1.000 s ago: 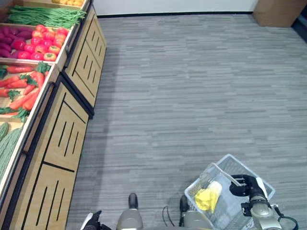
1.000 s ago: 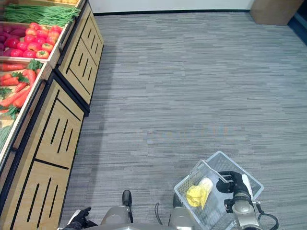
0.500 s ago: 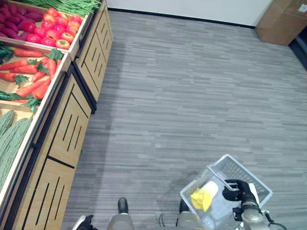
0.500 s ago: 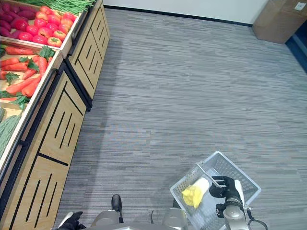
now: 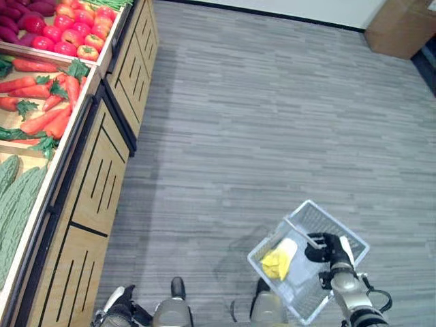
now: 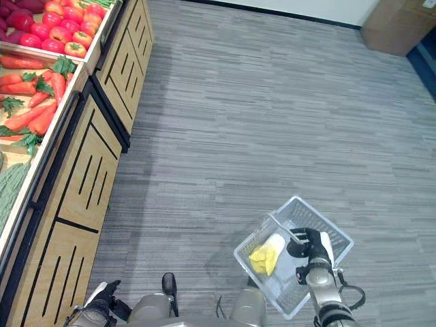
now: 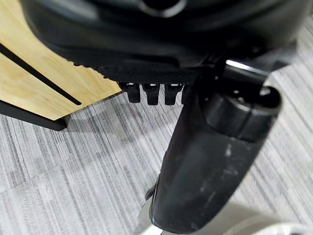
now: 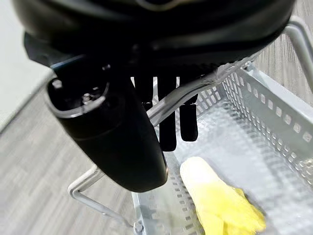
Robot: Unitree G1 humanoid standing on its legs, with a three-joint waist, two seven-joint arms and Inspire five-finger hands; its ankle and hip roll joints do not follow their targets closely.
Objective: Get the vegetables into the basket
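My right hand [image 5: 328, 248] is shut on the wire handle [image 8: 203, 85] of a pale grey plastic basket [image 5: 344, 230] that hangs low at my right side. Inside it lies a yellow and white leafy vegetable [image 5: 279, 259], which also shows past my fingers [image 8: 167, 122] as the leafy vegetable [image 8: 220, 203]. My left hand [image 5: 120, 310] hangs idle beside the wooden stand [image 5: 102, 177], fingers relaxed and holding nothing. The stand's trays hold carrots [image 5: 42, 116], tomatoes [image 5: 71, 37] and long green gourds [image 5: 13, 197].
The wooden stand runs along my left, with slotted front panels [image 7: 39, 73] close to the left hand. Grey striped carpet [image 5: 272, 122] stretches ahead and to the right. A cardboard box [image 5: 402, 27] stands at the far right corner.
The whole view has shifted along the stand, so the camera moved. My right hand still holds the basket handle, and the yellow vegetable lies in the basket as before.
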